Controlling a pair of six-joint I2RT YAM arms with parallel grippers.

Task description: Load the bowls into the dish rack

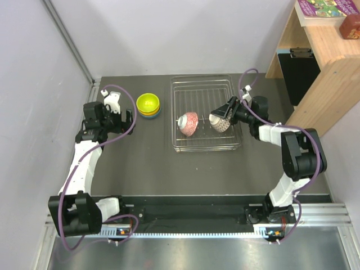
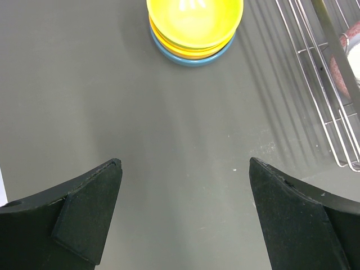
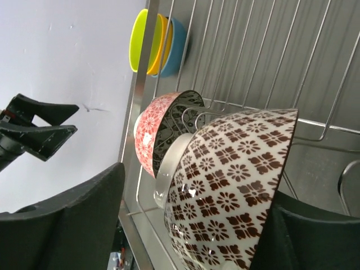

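Observation:
The wire dish rack lies at the table's back centre. Two patterned bowls stand on edge inside it: a pinkish-red one and, to its right, a brown-patterned one. My right gripper is open around the brown-patterned bowl, its left finger clear of the bowl. A stack of three bowls, lime-yellow over orange over blue, sits on the table left of the rack. My left gripper hovers wide open and empty just left of that stack.
A wooden shelf unit with a book and a black clipboard stands at the back right. Walls close the left and back sides. The rack's near rim shows at the right of the left wrist view.

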